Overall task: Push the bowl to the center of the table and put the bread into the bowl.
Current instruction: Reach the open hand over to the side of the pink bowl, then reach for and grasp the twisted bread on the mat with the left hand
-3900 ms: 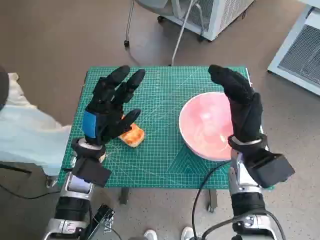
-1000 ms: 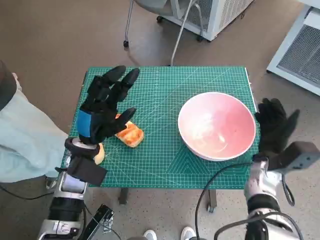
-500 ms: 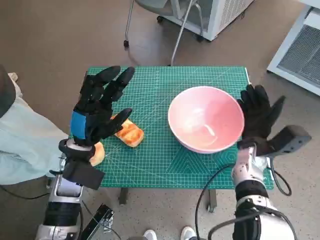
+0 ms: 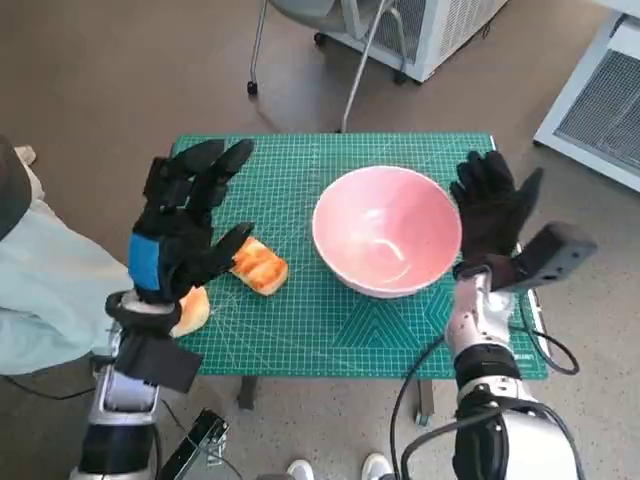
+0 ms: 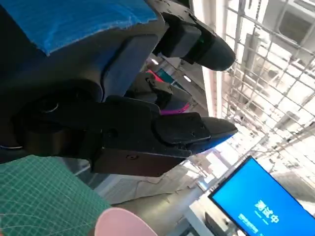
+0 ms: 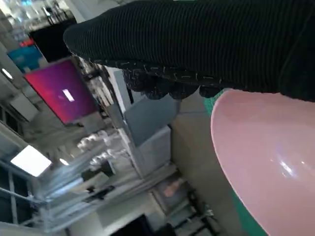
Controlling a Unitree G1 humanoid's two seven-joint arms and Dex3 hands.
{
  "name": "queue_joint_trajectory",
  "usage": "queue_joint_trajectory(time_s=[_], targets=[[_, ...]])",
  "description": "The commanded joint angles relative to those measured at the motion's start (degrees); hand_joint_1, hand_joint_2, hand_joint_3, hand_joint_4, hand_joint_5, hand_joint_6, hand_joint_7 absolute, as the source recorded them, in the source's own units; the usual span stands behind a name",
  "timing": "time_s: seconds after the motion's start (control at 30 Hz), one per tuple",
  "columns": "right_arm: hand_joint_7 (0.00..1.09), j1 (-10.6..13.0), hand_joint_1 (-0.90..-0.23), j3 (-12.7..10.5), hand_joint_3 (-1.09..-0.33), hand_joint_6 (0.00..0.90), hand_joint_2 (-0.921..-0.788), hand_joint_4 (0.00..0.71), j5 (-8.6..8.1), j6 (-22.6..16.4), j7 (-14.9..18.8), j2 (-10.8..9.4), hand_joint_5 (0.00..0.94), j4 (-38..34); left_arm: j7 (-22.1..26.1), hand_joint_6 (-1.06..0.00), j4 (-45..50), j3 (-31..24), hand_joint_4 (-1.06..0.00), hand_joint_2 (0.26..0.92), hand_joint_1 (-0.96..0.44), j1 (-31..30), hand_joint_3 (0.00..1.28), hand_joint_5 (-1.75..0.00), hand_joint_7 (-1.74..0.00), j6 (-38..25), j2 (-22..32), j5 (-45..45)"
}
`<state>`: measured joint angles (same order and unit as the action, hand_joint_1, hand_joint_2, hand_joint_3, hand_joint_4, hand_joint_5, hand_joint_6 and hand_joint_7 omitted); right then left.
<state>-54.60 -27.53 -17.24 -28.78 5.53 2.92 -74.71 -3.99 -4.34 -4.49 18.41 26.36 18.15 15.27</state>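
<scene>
A pink bowl stands on the green cutting mat, right of the mat's middle. My gloved right hand presses its palm against the bowl's right wall, fingers spread upward; the bowl's rim fills the right wrist view under the glove. A golden piece of bread lies on the mat's left part. My left hand hovers over it with fingers apart and holds nothing. The left wrist view shows that hand and a sliver of the bowl.
A second bread piece lies at the mat's left front edge under my left wrist. A person's pale sleeve reaches in at the left. Chair legs and white cabinets stand beyond the table.
My right hand has come down beside the bowl and pushed it leftward toward the mat's middle. My left hand has drifted slightly left and toward me, uncovering the second bread piece.
</scene>
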Motion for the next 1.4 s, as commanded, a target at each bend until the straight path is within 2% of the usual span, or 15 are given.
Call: queue_joint_trajectory(time_s=[0.03, 0.33, 0.57, 0.7, 0.97, 1.1, 1.2, 1.33, 1.4], targets=[[0.62, -0.37, -0.499, 0.77, -0.767, 0.151, -0.921, 0.316, 1.27, 2.13, -1.42, -1.33, 0.02, -1.13, -0.36, -0.08, 2.4, -0.68, -0.12, 0.92, -0.18, -1.34, 0.26, -0.65, -0.91, -1.35, -0.09, 0.06], [0.62, -1.26, -0.505, 1.88, -0.789, 0.14, -0.921, 0.303, 2.77, 3.75, -2.53, -2.69, 0.01, -1.25, -0.67, -0.06, 4.18, -0.94, -0.1, 0.917, -0.16, -2.37, 0.26, -0.69, -0.93, -3.43, -0.48, 0.43], [0.61, -1.99, -0.509, 2.83, -0.796, 0.137, -0.921, 0.333, 3.55, 5.11, -3.23, -3.45, 0.023, -1.37, -1.24, -0.07, 4.73, -0.55, -0.09, 0.915, -0.15, -2.69, 0.27, -0.69, -0.93, -4.32, -1.02, 1.68], [0.61, -1.93, -0.51, 3.0, -0.798, 0.137, -0.921, 0.339, 3.91, 5.61, -3.01, -3.27, 0.024, -1.33, -1.37, -0.07, 4.9, -0.44, -0.1, 0.913, -0.15, -2.94, 0.27, -0.69, -0.92, -4.34, -1.09, 2.14], [0.61, -2.2, -0.51, 3.77, -0.797, 0.142, -0.921, 0.337, 5.21, 4.84, -2.56, -1.49, 0.02, -0.56, -0.29, -0.08, 4.88, -0.94, -0.11, 0.908, -0.16, -3.44, 0.27, -0.69, -0.91, -4.21, 0.31, 2.26], [0.59, -2.48, -0.523, 5.11, -0.793, 0.116, -0.921, 0.328, 6.25, 1.32, -1.38, -0.5, 0.014, 0.89, 1.59, -0.09, 3.69, -1.26, -0.11, 0.909, -0.17, -3.08, 0.25, -0.67, -0.89, -3.87, 2.79, 1.97], [0.61, -1.94, -0.528, 6.6, -0.792, 0.099, -0.921, 0.33, 7.44, -4.38, 0.73, 0.06, 0.011, 3.02, 5.48, -0.1, 2.53, -1.16, -0.11, 0.899, -0.16, -2.17, 0.21, -0.6, -0.83, -4.05, 6.77, 1.75], [0.66, -0.38, -0.528, 8.93, -0.809, 0.068, -0.921, 0.328, 9.0, -13.0, 4.03, 0.76, 0.007, 6.14, 14.07, -0.09, 1.58, -0.65, -0.11, 0.89, -0.14, -0.49, 0.12, -0.47, -0.74, -5.51, 14.44, 1.37], [0.69, 0.47, -0.529, 9.58, -0.825, 0.049, -0.921, 0.33, 8.98, -16.19, 5.97, 1.13, 0.006, 7.57, 18.17, -0.12, 1.66, -0.39, -0.14, 0.876, -0.12, 0.3, 0.06, -0.33, -0.64, -6.89, 17.52, 1.21]])
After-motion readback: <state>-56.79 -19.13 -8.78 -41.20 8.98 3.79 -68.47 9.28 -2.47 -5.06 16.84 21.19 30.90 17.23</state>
